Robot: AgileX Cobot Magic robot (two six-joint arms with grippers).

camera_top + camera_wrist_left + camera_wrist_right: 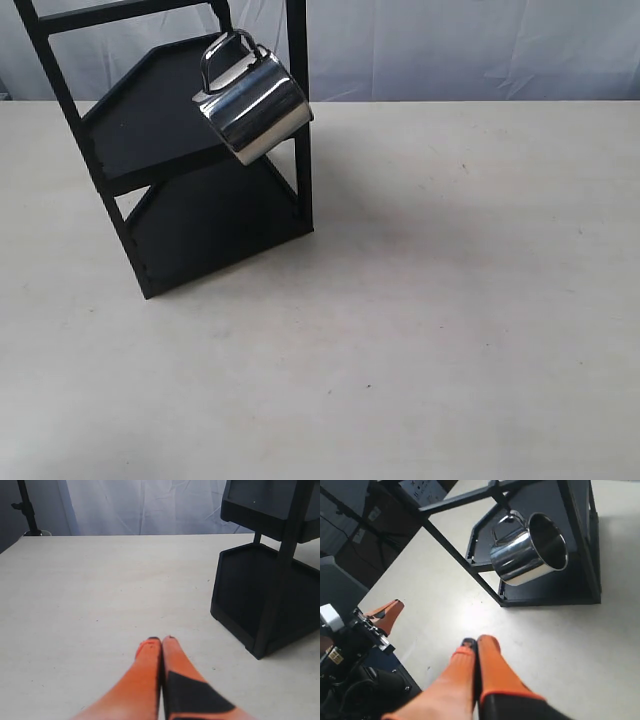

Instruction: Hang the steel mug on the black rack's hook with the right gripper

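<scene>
Upper left of the exterior frame, the rack (190, 160) stands on the table (450, 300), and the mug (255, 105) hangs tilted by its handle from the hook (501, 499) at the top bar, mouth angled down. Left gripper (161, 641): fingers pressed together, empty, low over the table. Right gripper (476, 642): pinched closed too, holding nothing, well clear of the mug.

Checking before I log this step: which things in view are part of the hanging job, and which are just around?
Job: steel mug, hanging by its handle on the hook; black rack; right gripper, shut, empty.

Around: left gripper, shut; table; white backdrop curtain.
</scene>
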